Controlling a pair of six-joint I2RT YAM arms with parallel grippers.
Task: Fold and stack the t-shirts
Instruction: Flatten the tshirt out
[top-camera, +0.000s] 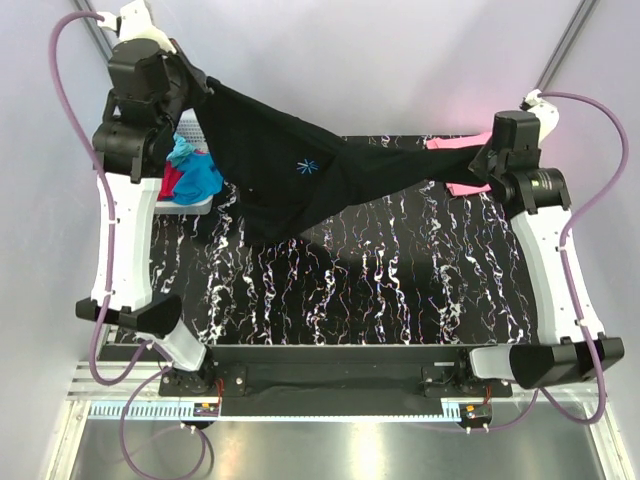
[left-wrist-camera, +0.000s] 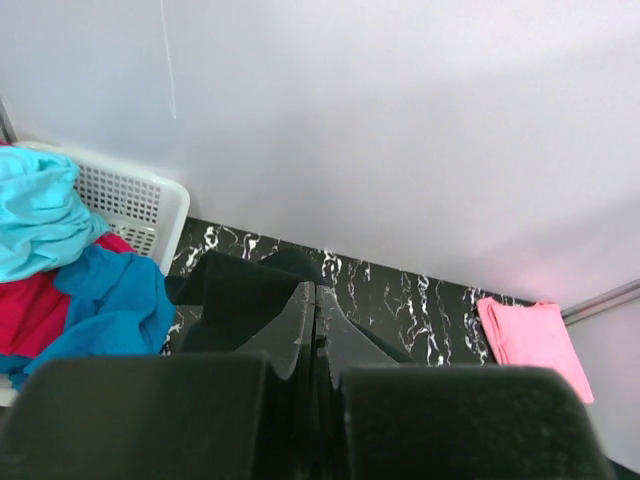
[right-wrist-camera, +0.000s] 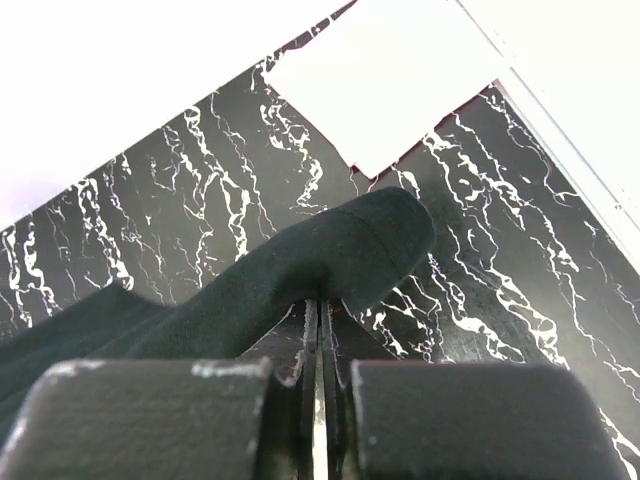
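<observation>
A black tabletop (top-camera: 400, 300) veined with white like marble fills the scene, with plain pale walls behind it and a white lattice basket (top-camera: 190, 128) at its far left edge. The black t-shirt (top-camera: 290, 170) is off the surface, stretched between the two arms. The left hand (top-camera: 198, 85), raised high at the far left, is clenched on one end of it. The right hand (top-camera: 487, 165), lower at the far right, is clamped tight on the other end, and its wrist view shows a roll of dark cloth pinched between the closed fingers. The shirt's small light-blue starburst mark (top-camera: 307, 166) faces the overhead camera, and its loose middle sags toward the tabletop; whether the lowest fold touches cannot be told. A pink t-shirt (left-wrist-camera: 530, 340) lies flat and squared at the far right, beside the right hand, and looks already folded, so it is probably the start of the stack. The teal t-shirt (left-wrist-camera: 40, 220), red t-shirt (left-wrist-camera: 30, 310) and blue t-shirt (left-wrist-camera: 110, 300) sit crumpled together in the basket, untouched. By that count the task is early: one shirt appears done, the black one is lifted and spread but not yet laid down or folded, and three remain to be taken out.
</observation>
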